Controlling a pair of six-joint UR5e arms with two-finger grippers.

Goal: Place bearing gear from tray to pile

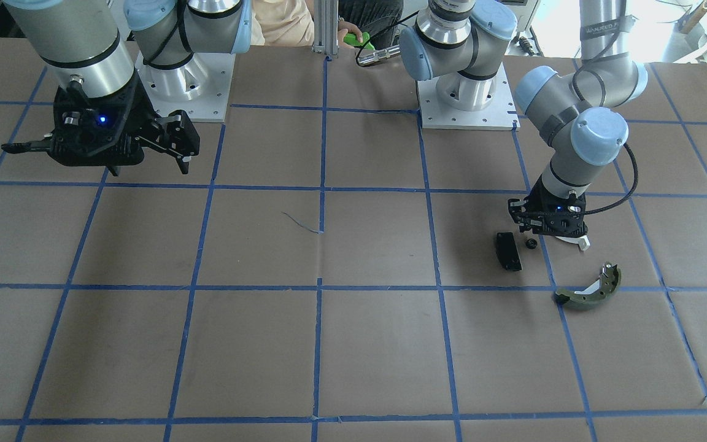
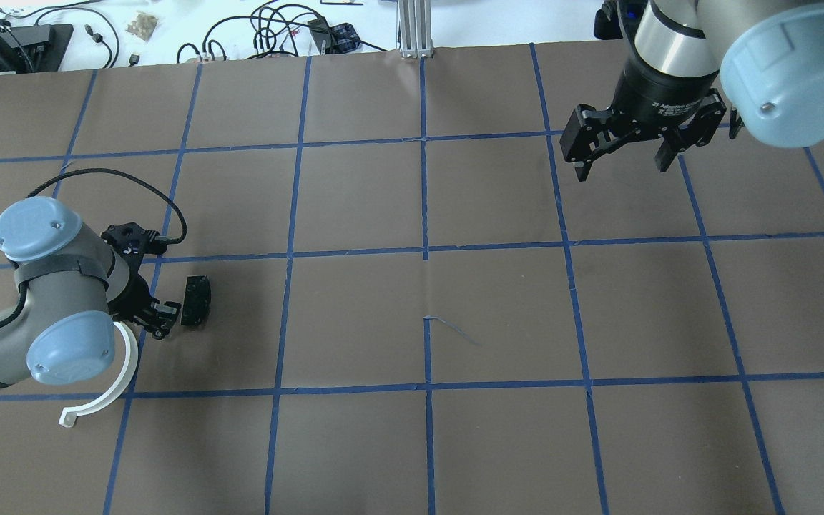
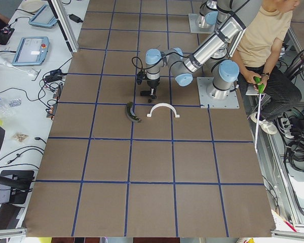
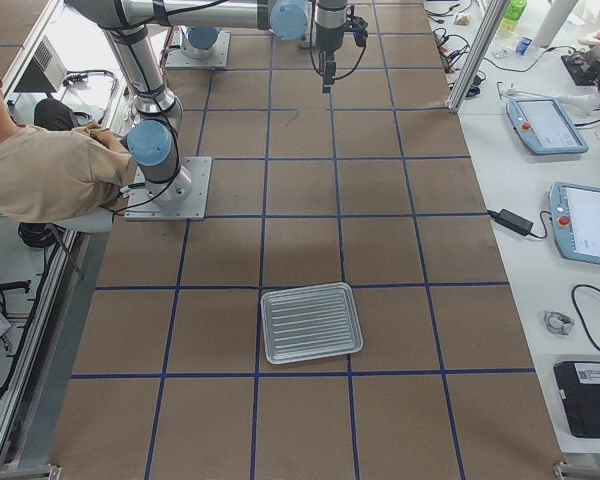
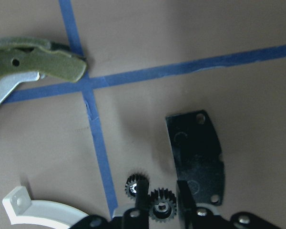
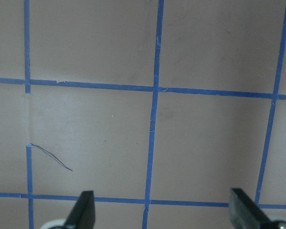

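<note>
My left gripper is low over the table at the pile, jaws close together, shut on the small black bearing gear; another gear, loose on the table, shows in the front view. Around it lie the black rectangular plate, the white half-ring and the olive-green brake shoe. My right gripper hangs open and empty above bare table. The tray lies far off on the robot's right side, with nothing visible in it.
The table is brown paper with a blue tape grid. A thin dark scratch marks the middle. The arm bases stand at the robot's edge. An operator sits beside the bases.
</note>
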